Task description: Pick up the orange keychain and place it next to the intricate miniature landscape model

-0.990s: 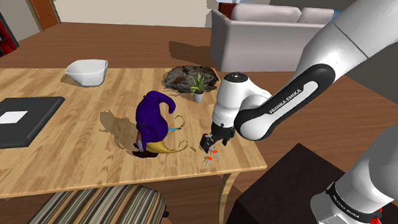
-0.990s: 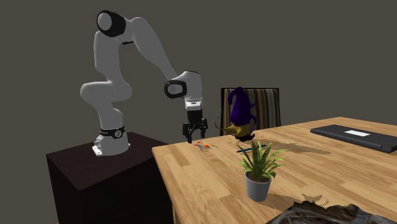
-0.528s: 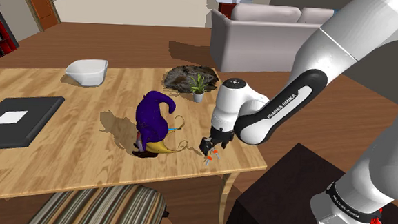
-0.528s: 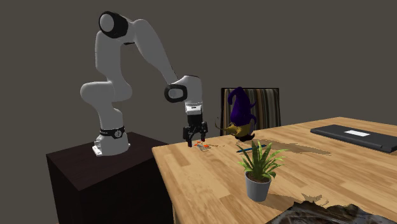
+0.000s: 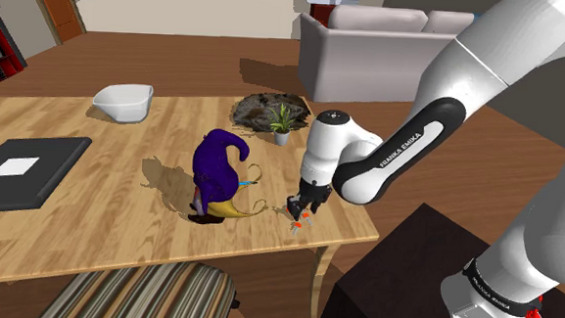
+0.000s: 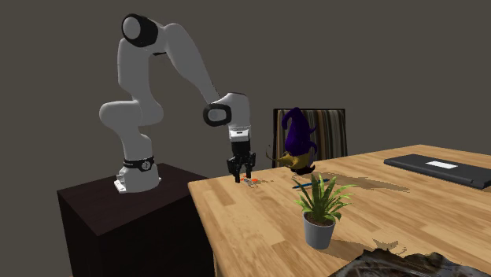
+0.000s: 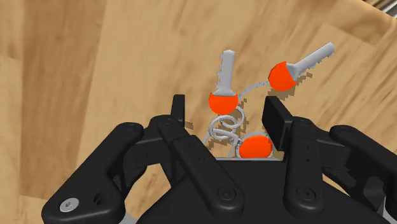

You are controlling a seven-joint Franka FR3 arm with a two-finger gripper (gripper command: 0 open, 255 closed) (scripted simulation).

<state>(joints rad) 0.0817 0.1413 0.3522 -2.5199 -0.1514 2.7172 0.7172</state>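
Evidently the step in hand is the grasp itself. The pincer (image 5: pixel 298 215) is low over the bench (image 5: pixel 92 208), close to the edge nearest the stand (image 5: pixel 403 276), and the orange keychain (image 5: pixel 295 225) lies flat on the wood right under it. In the second exterior view the pincer (image 6: pixel 241 179) points straight down, with the orange keychain (image 6: pixel 253 182) at its tips.

The wrist view shows the pincer (image 7: pixel 226 111) open. Its two black fingers (image 7: pixel 177 116) stand apart on either side of the thin coiled wire ring (image 7: pixel 222 124), and neither clearly presses on it. Two grey keys with round orange heads fan away from the ring beyond the fingertips, while a third orange head sits just beside the other finger; whether they touch cannot be told.

The keychain looks light and not fragile, but it is loose. The keys hang from the ring separately, so they would likely dangle and swing once lifted. The wire and key blades are thin, lie flat, and are probably slippery. The better hold is therefore across the coil, where it bunches up, perhaps catching an orange head, which seems thicker. The fingertips would need to be nearly down on the wood for that.

The landscape model (image 5: pixel 258 111), a dark rocky mass, sits well apart toward the far side of the bench, with a potted plant (image 5: pixel 283 122) just beside it. A purple figure (image 5: pixel 218 170) stands near the route between them.
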